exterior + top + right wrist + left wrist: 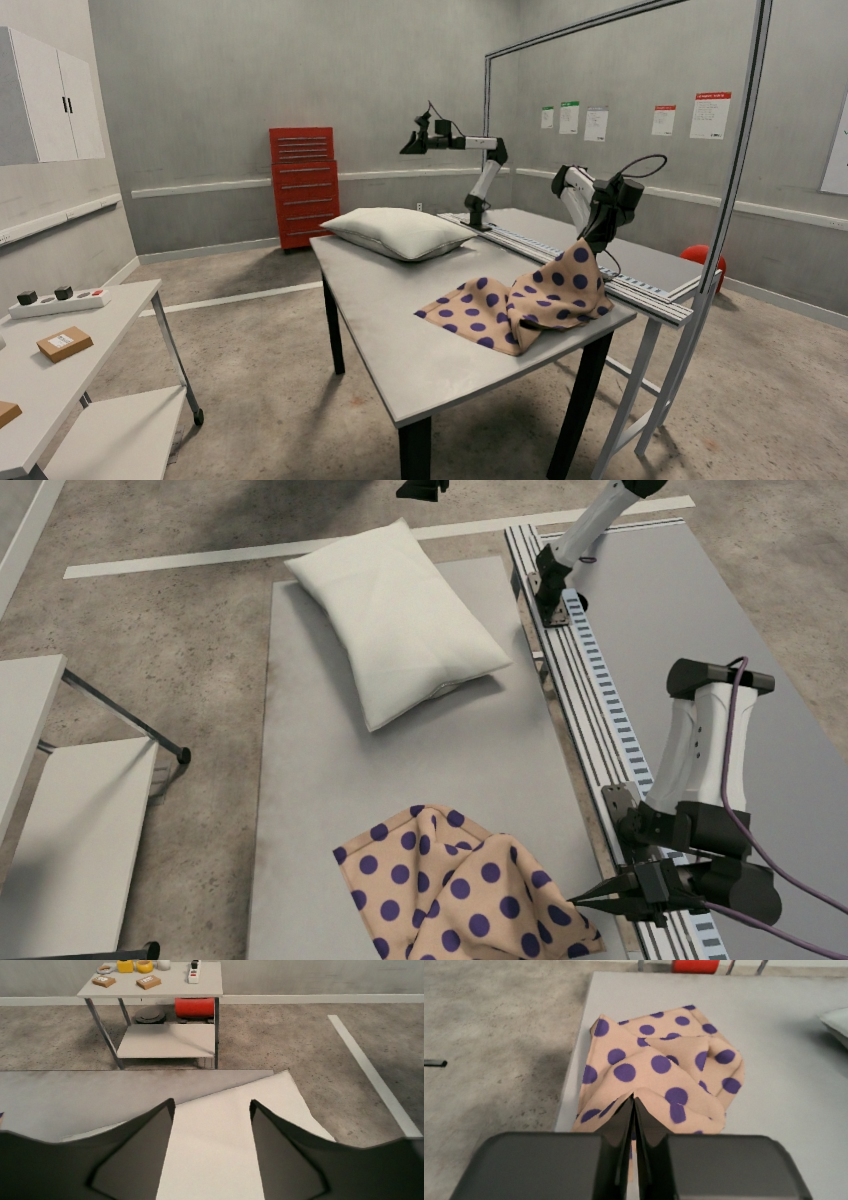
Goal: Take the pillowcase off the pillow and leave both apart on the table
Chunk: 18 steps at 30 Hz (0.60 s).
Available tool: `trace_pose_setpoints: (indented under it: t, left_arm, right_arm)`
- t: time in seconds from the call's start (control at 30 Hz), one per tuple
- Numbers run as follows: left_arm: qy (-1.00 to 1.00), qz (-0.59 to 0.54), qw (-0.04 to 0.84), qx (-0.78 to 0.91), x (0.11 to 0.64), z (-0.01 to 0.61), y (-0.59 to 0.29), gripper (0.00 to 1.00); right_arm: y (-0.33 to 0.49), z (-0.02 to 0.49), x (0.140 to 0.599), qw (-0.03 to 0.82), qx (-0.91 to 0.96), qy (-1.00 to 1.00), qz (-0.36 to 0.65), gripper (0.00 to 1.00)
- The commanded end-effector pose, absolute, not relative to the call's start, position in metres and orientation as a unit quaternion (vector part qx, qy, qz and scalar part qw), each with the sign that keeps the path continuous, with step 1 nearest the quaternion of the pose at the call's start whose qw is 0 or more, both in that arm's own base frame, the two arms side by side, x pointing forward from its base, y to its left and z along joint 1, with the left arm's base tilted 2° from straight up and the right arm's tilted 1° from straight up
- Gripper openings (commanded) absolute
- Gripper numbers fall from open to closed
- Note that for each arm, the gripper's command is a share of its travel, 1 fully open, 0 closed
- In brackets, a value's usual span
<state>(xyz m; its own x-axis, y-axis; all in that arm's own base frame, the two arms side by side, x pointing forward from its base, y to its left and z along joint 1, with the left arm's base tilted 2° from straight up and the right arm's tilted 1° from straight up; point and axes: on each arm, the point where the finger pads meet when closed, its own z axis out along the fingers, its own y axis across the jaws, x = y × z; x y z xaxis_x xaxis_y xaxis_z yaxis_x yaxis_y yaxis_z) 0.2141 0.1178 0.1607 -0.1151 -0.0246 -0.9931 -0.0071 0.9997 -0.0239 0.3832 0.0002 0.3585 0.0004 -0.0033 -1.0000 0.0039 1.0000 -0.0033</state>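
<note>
Here, the left pincer [572, 901] [585, 239] [634, 1100], nearly closed, points down, pinching the raised pillowcase [479, 896] [556, 285] [659, 1067].

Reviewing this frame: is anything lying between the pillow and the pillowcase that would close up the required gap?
Nothing visible does: only bare tabletop shows between the pillow and the polka-dot pillowcase.

The top view's lower edge cuts off the pillowcase [476, 890] [553, 291] [664, 1070], and its upper edge crops the right gripper [441, 484] [404, 149] [212, 1101]. In the left wrist view, only a corner of the pillow [838, 1025] shows. Print on the wall sheets [709, 115] is too small to read.
</note>
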Motion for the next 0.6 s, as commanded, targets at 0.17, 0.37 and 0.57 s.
trace_pose_setpoints:
  t: [0.17,0.37,0.57]
  left_arm:
    - [0.818,0.014,0.575,-0.007,0.202,0.138,0.120,0.01]
    - [0.851,0.009,0.525,0.006,0.190,0.125,0.111,0.01]
    - [0.860,0.006,0.510,0.013,0.186,0.124,0.109,0.01]
  right_arm:
    - [-0.001,0.355,0.385,0.706,-0.001,0.708,-0.006,0.63]
    - [-0.001,0.355,0.385,0.706,-0.001,0.708,-0.006,0.63]
    - [-0.001,0.355,0.385,0.706,-0.001,0.708,-0.006,0.63]
